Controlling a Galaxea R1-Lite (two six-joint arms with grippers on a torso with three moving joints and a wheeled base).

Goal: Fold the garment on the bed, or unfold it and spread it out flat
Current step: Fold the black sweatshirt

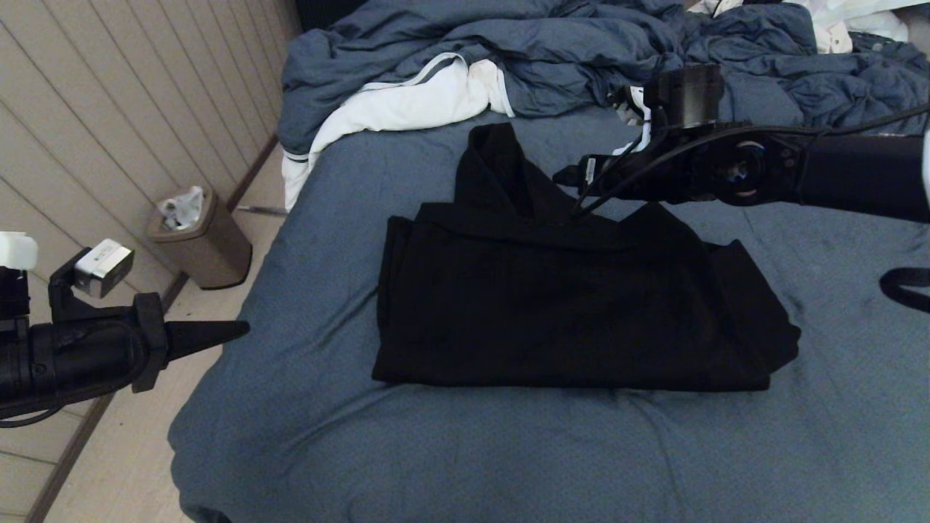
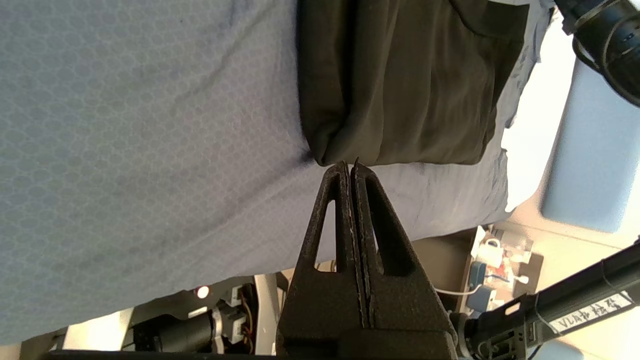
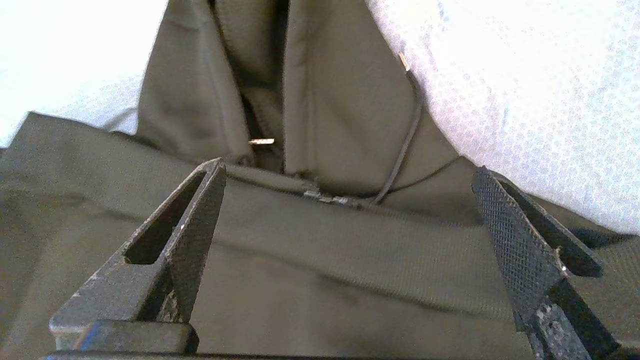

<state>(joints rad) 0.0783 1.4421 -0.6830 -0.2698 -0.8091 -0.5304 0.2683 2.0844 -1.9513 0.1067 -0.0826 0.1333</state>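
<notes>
Head view: the black hoodie lies on the slate-blue bed, its body already folded into a rough rectangle and its hood pointing toward the rumpled blue-grey duvet and white cloth. The right gripper hovers over the collar where the hood joins the body; the left gripper waits beyond the bed's edge, above the floor near a bin. The step in hand looks like folding the hood down onto the body, so the right arm should pinch the hood alone, at its base by the collar, and lay it flat without dragging the folds beneath.

Left wrist view: the left gripper's jaws are pressed together, holding nothing, with the garment's folded corner beyond their tips. That corner's layered thickness is visible only here.

Right wrist view: the right gripper's jaws stand wide above the ribbed band. Only here do the zipper pull and drawstring show, both snags to avoid.
</notes>
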